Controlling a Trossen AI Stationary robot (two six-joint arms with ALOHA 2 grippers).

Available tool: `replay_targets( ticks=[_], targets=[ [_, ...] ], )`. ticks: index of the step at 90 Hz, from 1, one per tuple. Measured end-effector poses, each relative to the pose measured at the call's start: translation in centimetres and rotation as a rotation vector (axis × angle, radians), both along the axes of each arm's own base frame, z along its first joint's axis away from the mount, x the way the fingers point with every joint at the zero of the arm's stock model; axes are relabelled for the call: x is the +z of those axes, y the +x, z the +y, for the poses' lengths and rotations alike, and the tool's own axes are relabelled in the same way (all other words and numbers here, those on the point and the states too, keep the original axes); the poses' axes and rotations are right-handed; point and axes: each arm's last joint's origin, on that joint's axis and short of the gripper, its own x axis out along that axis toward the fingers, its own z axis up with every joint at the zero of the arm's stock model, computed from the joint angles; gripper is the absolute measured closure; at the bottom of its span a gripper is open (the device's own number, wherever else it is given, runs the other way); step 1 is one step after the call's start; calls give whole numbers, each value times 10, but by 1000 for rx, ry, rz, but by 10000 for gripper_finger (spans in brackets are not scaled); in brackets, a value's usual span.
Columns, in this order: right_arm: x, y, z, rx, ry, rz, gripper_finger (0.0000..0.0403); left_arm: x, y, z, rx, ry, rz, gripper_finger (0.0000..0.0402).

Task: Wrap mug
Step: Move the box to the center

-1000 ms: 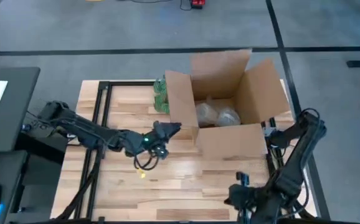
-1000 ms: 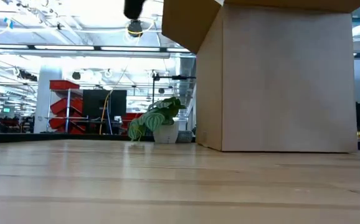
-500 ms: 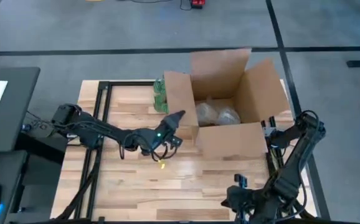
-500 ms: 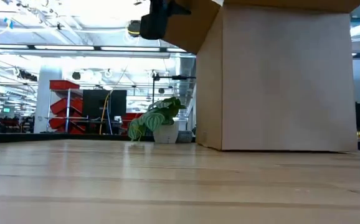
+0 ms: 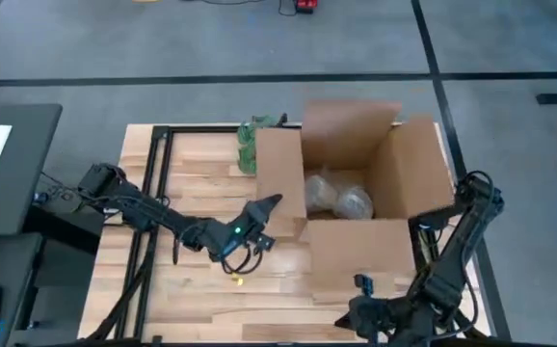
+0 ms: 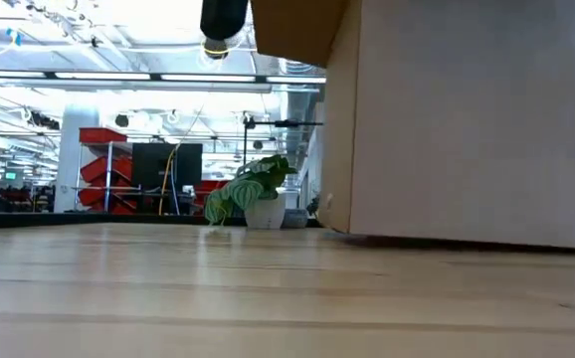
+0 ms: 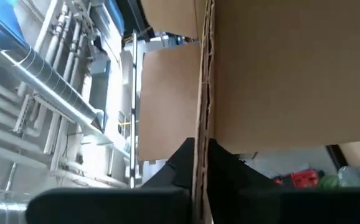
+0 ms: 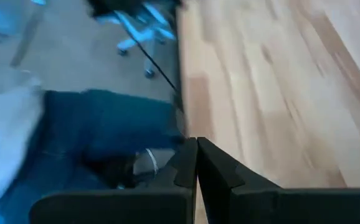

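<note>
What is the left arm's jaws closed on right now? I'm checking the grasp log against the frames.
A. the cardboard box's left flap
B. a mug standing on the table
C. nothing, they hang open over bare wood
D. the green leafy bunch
A: in the left wrist view the left gripper pinches the thin edge of the cardboard box's left flap, and the high view puts it at that flap.

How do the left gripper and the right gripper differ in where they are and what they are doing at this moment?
The left gripper reaches to the cardboard box and is shut on its left flap; the right gripper is shut on nothing. The left gripper is over the middle of the table; the right gripper waits at the table's near right edge, away from the box. Both are dark two-finger grippers.
</note>
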Motion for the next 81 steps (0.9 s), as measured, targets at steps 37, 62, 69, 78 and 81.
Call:
replay_targets(
  ticks=[37,62,69,78,81],
  targets=[
    [45,-14,10,1,-214,-407,403,-28,-26,5,4,-43,26,401],
    [59,-34,7,-93,-248,-446,403,-20,-69,23,14,-98,-41,401],
    [60,-32,4,-103,-249,-446,403,-14,-80,21,-3,-108,-57,401],
    [61,-32,2,-109,-244,-443,403,-8,-90,17,-34,-105,-45,401],
    [62,-32,1,-112,-238,-444,403,-8,-92,15,-43,-104,-36,401]
  ],
)
